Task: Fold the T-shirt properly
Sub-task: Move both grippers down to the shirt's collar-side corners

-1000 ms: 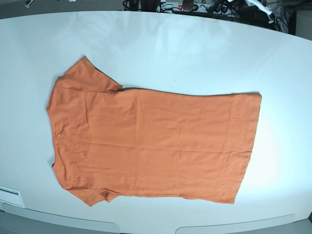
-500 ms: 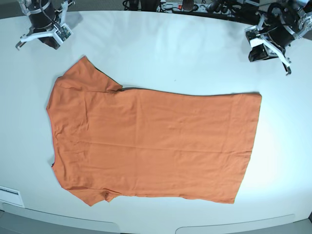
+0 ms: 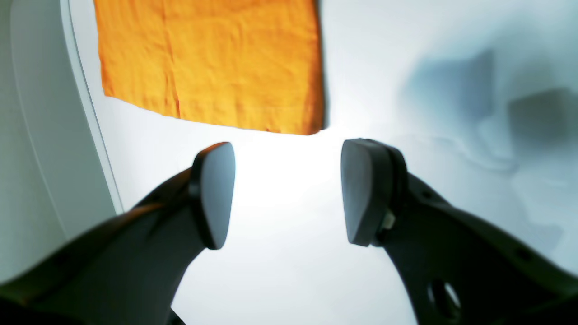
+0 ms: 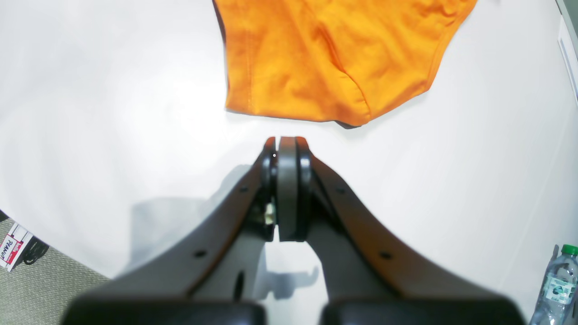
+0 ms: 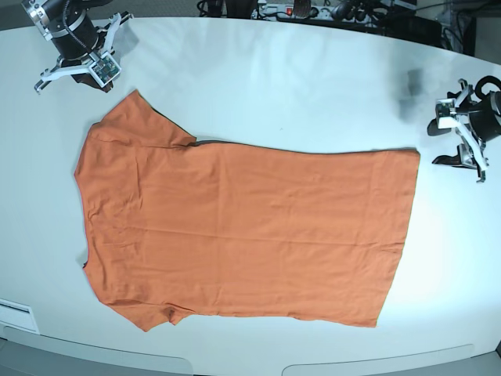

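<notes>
A: What carries everything?

B: A broad white surface (image 5: 297, 86), glossy, with a curved far edge and light glare at about three o'clock.

A: And what lies on it?

B: A water bottle near the edge, and the T-shirt (image 5: 243, 227), orange, spread flat across the middle. Its sleeves and neck end point to nine o'clock, its straight hem to three o'clock. One sleeve reaches toward eleven o'clock, the other toward seven.

A: Any folds?

B: A small tuck under the eleven o'clock sleeve; the seven o'clock sleeve is bunched too, and a long crease runs along the body.
</notes>
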